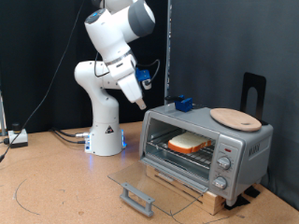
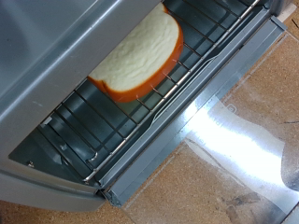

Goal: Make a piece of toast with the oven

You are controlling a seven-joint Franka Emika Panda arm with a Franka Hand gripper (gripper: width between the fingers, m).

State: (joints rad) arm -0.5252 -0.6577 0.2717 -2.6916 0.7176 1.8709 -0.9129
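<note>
Oven point(image 1: 207, 140): silver-grey box at the exterior view's right, on a wooden base on the brown worktop point(image 1: 56, 182); glass door point(image 1: 154, 185) dropped fully open, lying flat in front with its grey handle point(image 1: 136, 198) nearest the camera; round knobs point(image 1: 224, 168) on the panel toward the exterior view's right.
Piece of toast point(image 1: 188, 144): inside the oven, flat on the wire rack point(image 2: 112, 121) — pale cream face, golden-brown crust; in the wrist view, lying toward one end of the rack, partly hidden under the oven's upper edge.
Gripper point(image 1: 138, 91): raised well above the worktop, to the exterior view's left of the oven and higher than its roof, apart from everything; nothing seen between the jaws; open or clenched — cannot tell, since the fingers are too small in the exterior view and out of sight in the wrist view.
Oven top: round tan wooden board point(image 1: 235, 118) resting on it, small blue object point(image 1: 183, 103) at the back corner.
Arm base point(image 1: 105, 140): white, standing on the worktop at the exterior view's left-centre.
</note>
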